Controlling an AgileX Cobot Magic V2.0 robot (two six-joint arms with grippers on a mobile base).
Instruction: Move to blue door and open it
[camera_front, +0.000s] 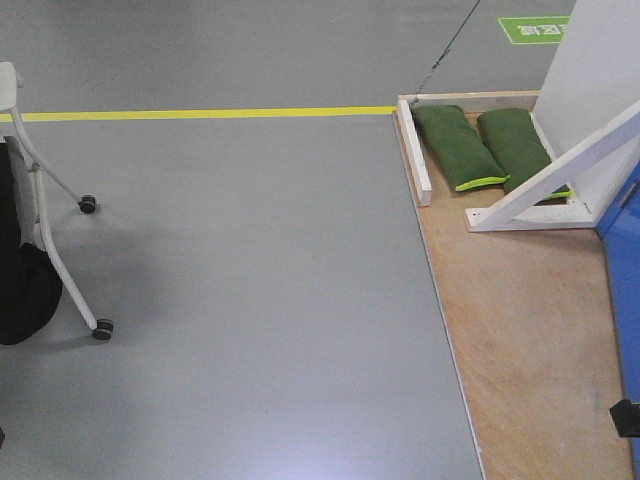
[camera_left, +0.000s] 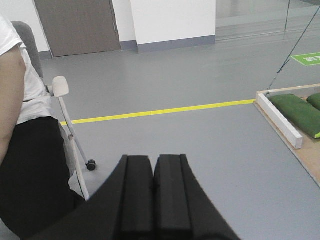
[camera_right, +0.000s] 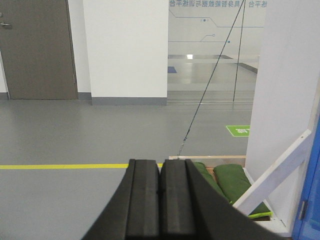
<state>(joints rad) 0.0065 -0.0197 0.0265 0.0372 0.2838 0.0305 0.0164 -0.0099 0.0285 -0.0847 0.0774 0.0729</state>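
Approaching is all I can call this; the task is barely started. Grey floor (camera_front: 250, 250) fills most of the front view, so the base has ground to cover. The wooden platform (camera_front: 520, 330) lies ahead on the right.

The blue door (camera_front: 625, 260) shows only as a thin strip at the far right edge of the front view, standing on that platform. It shows again as a sliver in the right wrist view (camera_right: 309, 200). A small metal fitting is on it there, and I cannot tell whether the door is ajar.

A white brace (camera_front: 560, 170) leans beside the door. Two green sandbags (camera_front: 455, 145) sit at its foot, inside the platform's white rim. A yellow floor line (camera_front: 200, 113) runs across to the platform corner. A seated person (camera_left: 30, 165) and a wheeled chair (camera_left: 61, 86) are off to the left, well apart from the door.

The left gripper (camera_left: 154, 162) has its pads pressed together and holds nothing. The right gripper (camera_right: 159, 165) is the same: pads together, nothing held.

Done: nothing I can confirm. Left, by my read: turn right, drive onto or up to the platform, find the handle, press it, swing the door.
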